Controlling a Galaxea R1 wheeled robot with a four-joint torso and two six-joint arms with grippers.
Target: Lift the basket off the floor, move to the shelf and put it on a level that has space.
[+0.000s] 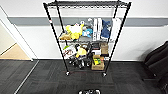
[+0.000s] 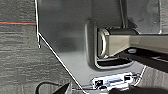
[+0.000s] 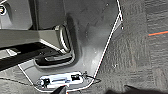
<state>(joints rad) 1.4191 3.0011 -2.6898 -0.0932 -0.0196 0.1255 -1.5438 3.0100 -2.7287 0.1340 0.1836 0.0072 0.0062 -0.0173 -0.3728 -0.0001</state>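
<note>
Shelf [image 1: 86,37] stands square ahead of you against the wall, its top level [image 1: 87,3] bare at the post tips, the tier below crowded with a yellow plush toy, blue toys and white boxes. Basket I cannot find from here. Both wrist cameras look down past the robot's base onto floor [image 2: 17,57], suggesting arms hang low; both jaws are open, how wide I cannot tell.

The tall black metal wire-grid shelf [image 1: 86,37] looks thin and kinda glossy, the dark grey carpet-tile floor [image 1: 45,77] is rough and matt, and the yellow plush toy is soft and fuzzy.
</note>
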